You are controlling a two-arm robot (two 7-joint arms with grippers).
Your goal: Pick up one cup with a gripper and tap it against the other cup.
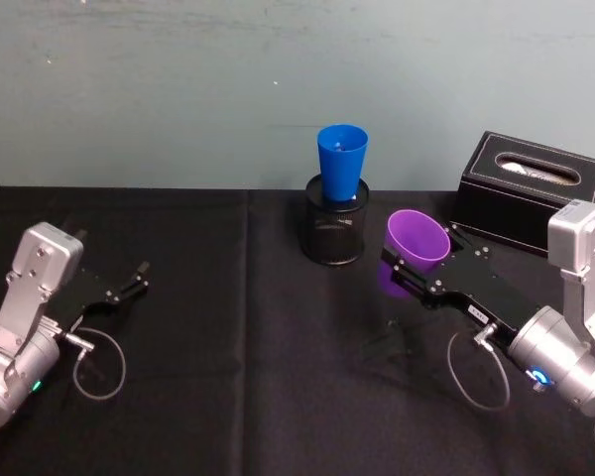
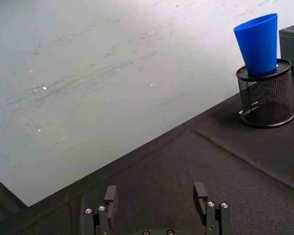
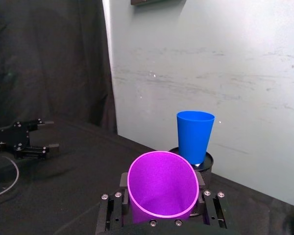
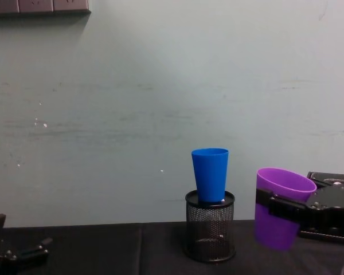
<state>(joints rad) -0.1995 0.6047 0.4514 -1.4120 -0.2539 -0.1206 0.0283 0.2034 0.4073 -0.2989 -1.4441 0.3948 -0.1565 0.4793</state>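
Observation:
My right gripper (image 1: 399, 270) is shut on the purple cup (image 1: 413, 248) and holds it in the air, mouth up and slightly tilted, to the right of the blue cup (image 1: 341, 164). In the chest view the purple cup (image 4: 280, 206) hangs off the table with the gripper's fingers (image 4: 275, 204) across its side, apart from the blue cup (image 4: 210, 174). The right wrist view looks into the purple cup (image 3: 160, 188) with the blue cup (image 3: 194, 135) beyond. My left gripper (image 1: 131, 280) rests open at the table's left; its fingers (image 2: 202, 196) hold nothing.
The blue cup (image 2: 258, 43) stands upright on top of a black wire-mesh pen holder (image 1: 334, 223) at the back middle. A black tissue box (image 1: 526, 188) sits at the back right, behind the right arm. Black cloth (image 1: 228, 377) covers the table.

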